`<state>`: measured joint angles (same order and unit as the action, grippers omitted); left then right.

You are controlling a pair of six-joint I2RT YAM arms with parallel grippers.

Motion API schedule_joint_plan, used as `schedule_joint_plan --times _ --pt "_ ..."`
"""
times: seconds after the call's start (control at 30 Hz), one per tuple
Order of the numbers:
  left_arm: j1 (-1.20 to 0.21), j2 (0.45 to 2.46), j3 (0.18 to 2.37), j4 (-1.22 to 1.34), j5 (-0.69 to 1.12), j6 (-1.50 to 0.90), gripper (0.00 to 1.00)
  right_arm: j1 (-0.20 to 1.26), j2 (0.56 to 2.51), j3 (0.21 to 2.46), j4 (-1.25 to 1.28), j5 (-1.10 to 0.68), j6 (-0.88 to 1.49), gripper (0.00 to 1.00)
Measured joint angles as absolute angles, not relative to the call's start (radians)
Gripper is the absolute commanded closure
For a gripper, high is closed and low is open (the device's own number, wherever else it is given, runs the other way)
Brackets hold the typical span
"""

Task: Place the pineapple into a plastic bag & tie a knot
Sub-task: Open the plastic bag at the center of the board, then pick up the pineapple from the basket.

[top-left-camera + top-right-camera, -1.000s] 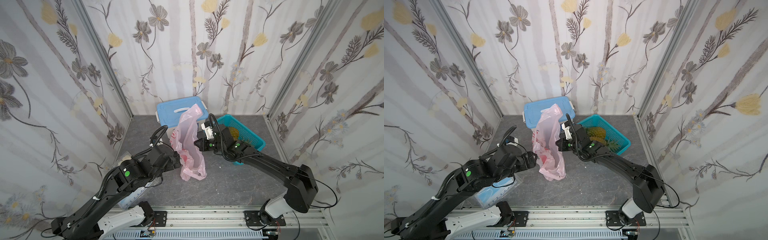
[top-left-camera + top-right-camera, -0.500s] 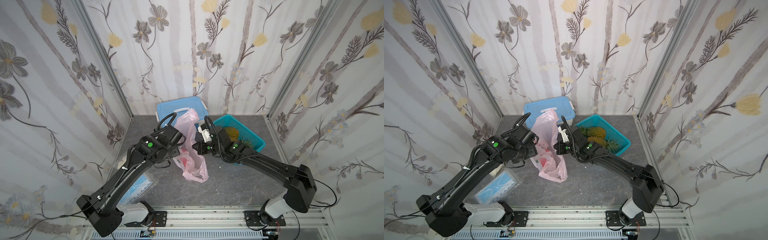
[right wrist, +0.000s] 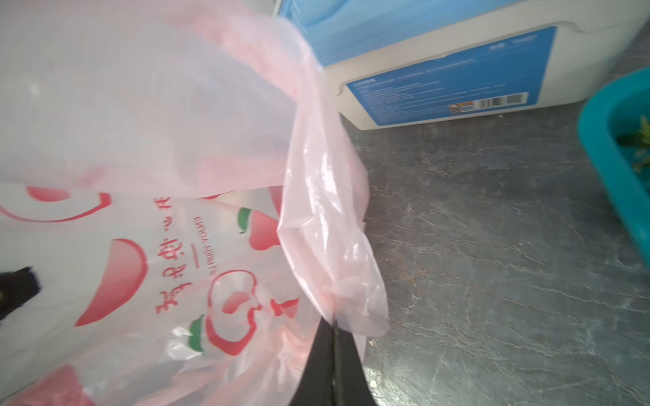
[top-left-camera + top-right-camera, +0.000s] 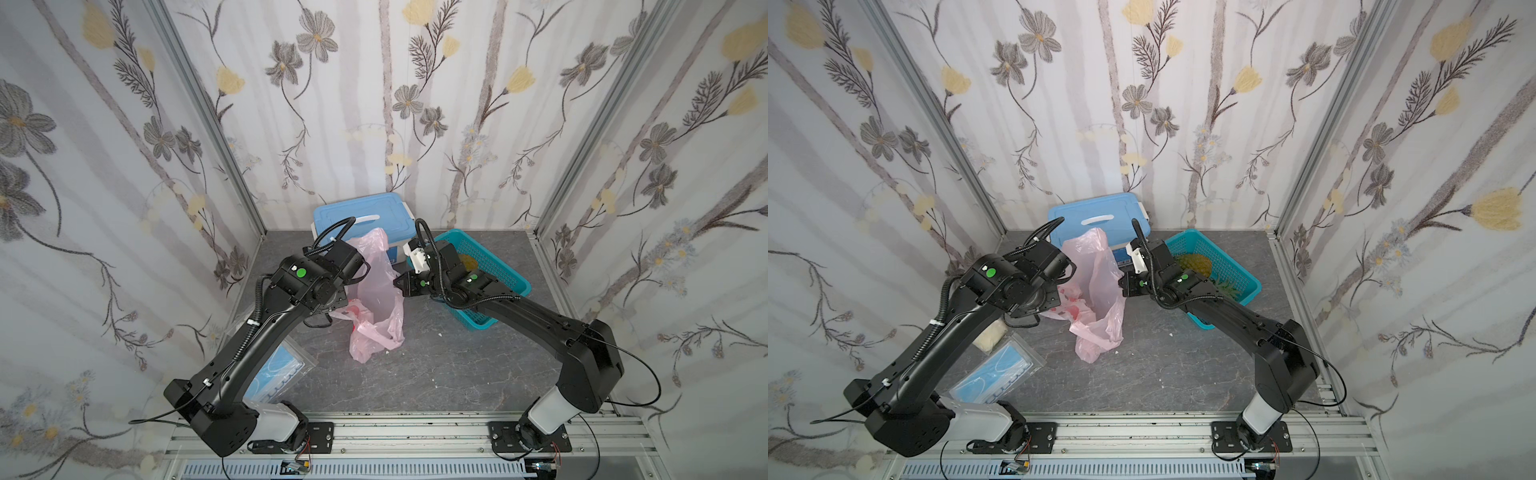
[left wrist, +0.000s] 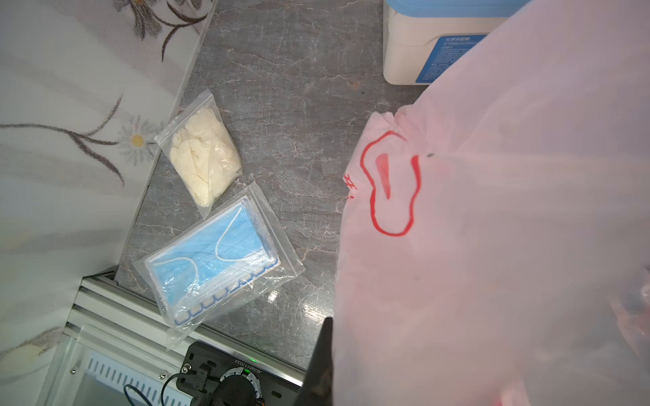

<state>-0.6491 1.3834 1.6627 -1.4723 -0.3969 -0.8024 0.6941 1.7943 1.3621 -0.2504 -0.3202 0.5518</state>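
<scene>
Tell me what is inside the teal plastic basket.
A yellow-brown pineapple lies in the teal plastic mesh basket, its green leaves showing. The black right arm covers part of the basket, so anything else there cannot be seen.

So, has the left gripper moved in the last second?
Yes. The left gripper has swung back toward the blue box, its jaws shut on the plastic bag.

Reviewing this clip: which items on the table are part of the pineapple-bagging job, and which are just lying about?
Part of the job:
- plastic bag, pink, no knot yet
- pineapple
- teal basket holding the pineapple

Lying about:
- blue-lidded box
- clear packet of white lumps
- packet of blue masks
</scene>
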Motion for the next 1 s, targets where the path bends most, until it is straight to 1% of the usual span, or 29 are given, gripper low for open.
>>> schedule_joint_plan --times 0.07,0.13,0.27,0.4,0.5,0.57,0.67,0.77,0.87,1.0 --pt "-0.649 1.411 1.664 -1.464 -0.395 -0.783 1.00 0.687 1.800 1.383 -0.281 -0.340 0.542 0.38" --pt "-0.649 1.448 1.663 -1.432 -0.382 -0.760 1.00 0.658 1.788 1.394 -0.317 -0.340 0.532 0.24" --pt "-0.649 1.535 1.662 -1.338 -0.327 -0.736 1.00 0.554 1.663 1.390 -0.417 -0.300 0.513 0.10" --pt "-0.650 1.602 1.677 -1.260 -0.266 -0.728 1.00 0.473 1.509 1.312 -0.468 -0.189 0.439 0.08" --pt "-0.656 1.626 1.696 -1.211 -0.229 -0.695 1.00 0.403 1.477 1.244 -0.512 -0.068 0.277 0.08" --pt "-0.659 1.627 1.708 -1.184 -0.205 -0.664 1.00 0.337 1.470 1.202 -0.534 -0.002 0.110 0.08" --pt "-0.661 1.628 1.739 -1.166 -0.181 -0.616 1.00 0.248 1.472 1.167 -0.538 0.015 -0.153 0.08" --pt "-0.662 1.630 1.781 -1.167 -0.167 -0.565 1.00 0.178 1.500 1.154 -0.539 -0.009 -0.398 0.08" --pt "-0.661 1.630 1.803 -1.178 -0.159 -0.519 1.00 0.107 1.548 1.156 -0.536 -0.048 -0.588 0.08" --pt "-0.659 1.631 1.826 -1.199 -0.153 -0.480 1.00 0.054 1.621 1.166 -0.530 -0.100 -0.758 0.10"
